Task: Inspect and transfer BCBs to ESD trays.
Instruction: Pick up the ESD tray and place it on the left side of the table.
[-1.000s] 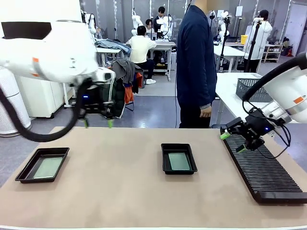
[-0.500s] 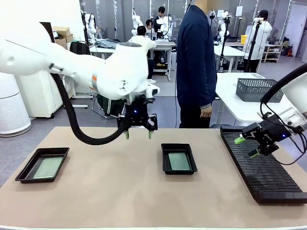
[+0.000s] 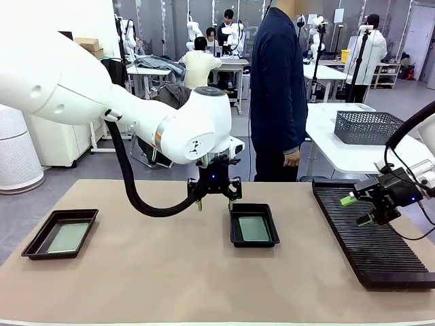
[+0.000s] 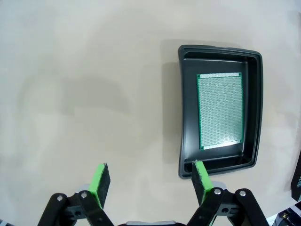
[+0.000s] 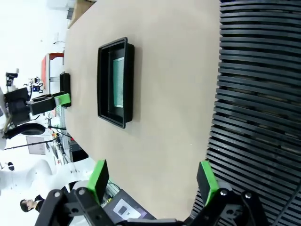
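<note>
— Where is the left gripper [image 3: 215,202]?

— It hangs over the table [image 3: 170,272], just beside the middle tray [image 3: 253,225]. Its fingers are spread wide and hold nothing. From its own camera, one green finger [image 4: 201,175] sits over the tray's near edge.

— What is in that tray?

— A flat board [image 3: 253,229] lies on its floor. Up close it is green with tiny dots.

— Is there another tray?

— Yes, a left tray [image 3: 60,233] sits near the table's left edge, well apart from the first. It has a second board [image 3: 67,238] in it too.

— And the right gripper [image 3: 358,210]?

— It floats over the long black rack [image 3: 370,238] on the right. Its fingers are spread apart too, with nothing between them.

— Is someone there?

— A person [image 3: 277,88] in dark blue stands at the far side.
</note>
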